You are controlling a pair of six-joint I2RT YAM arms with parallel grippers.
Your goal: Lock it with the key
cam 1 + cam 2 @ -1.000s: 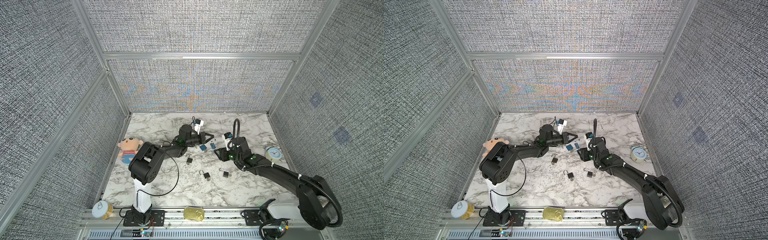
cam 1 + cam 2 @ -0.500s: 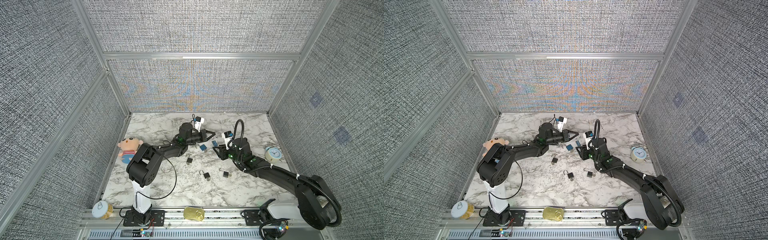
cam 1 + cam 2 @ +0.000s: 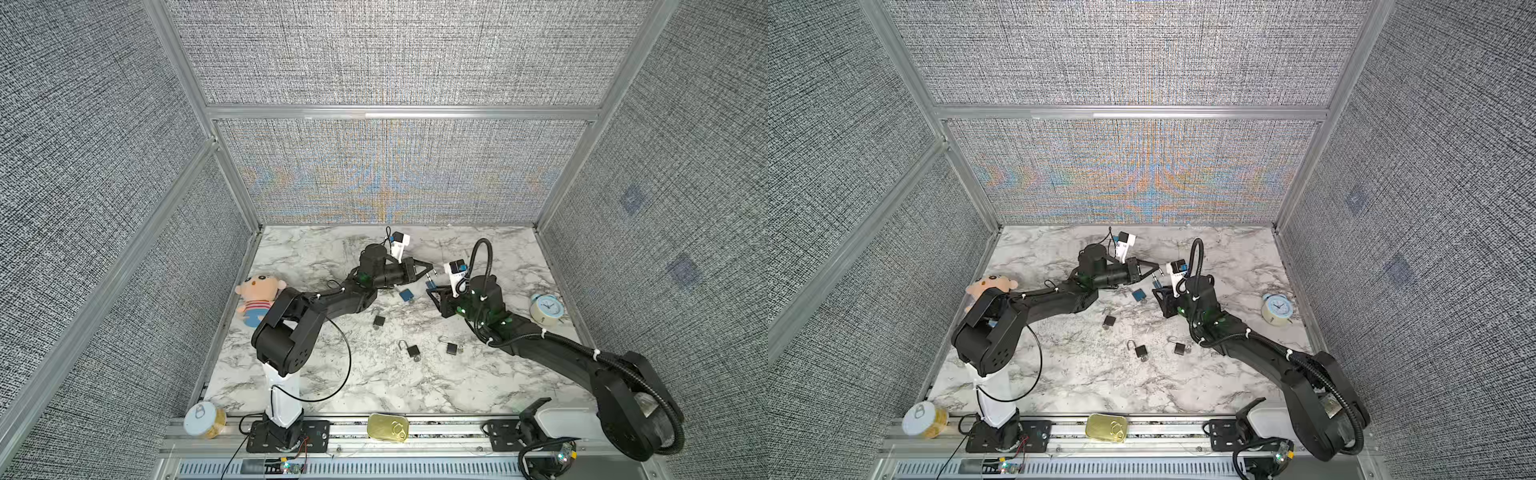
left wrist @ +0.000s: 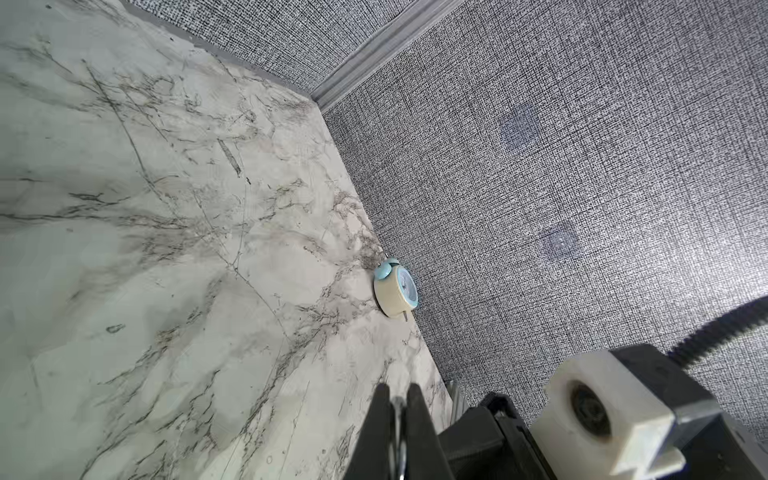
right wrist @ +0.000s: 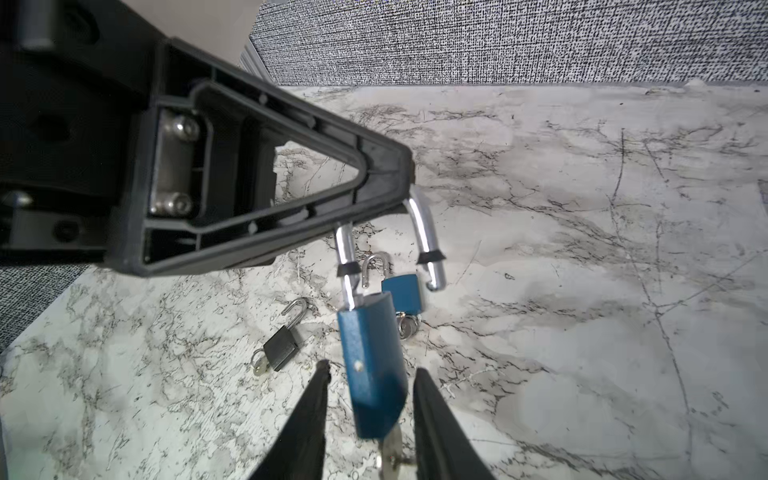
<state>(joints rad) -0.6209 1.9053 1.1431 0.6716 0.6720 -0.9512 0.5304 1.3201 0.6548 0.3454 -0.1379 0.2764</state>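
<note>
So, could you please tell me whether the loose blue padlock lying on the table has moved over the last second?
No. In a top view the loose blue padlock lies where it lay a second ago, at the same offset from the black padlock nearest it.

— What is by the left wall?
— A doll (image 3: pixel 257 297) with a striped shirt. It lies on the white and grey table (image 3: pixel 374 395).
— And over on the right?
— A little clock (image 3: pixel 545 308) with a blue face, close to the grey wall (image 3: pixel 665 249).
— What sits at the front?
— A flat gold tin (image 3: pixel 387 428) on the rail (image 3: pixel 449 430), about in the middle. A can (image 3: pixel 204 420) with a white lid is at the left end.
</note>
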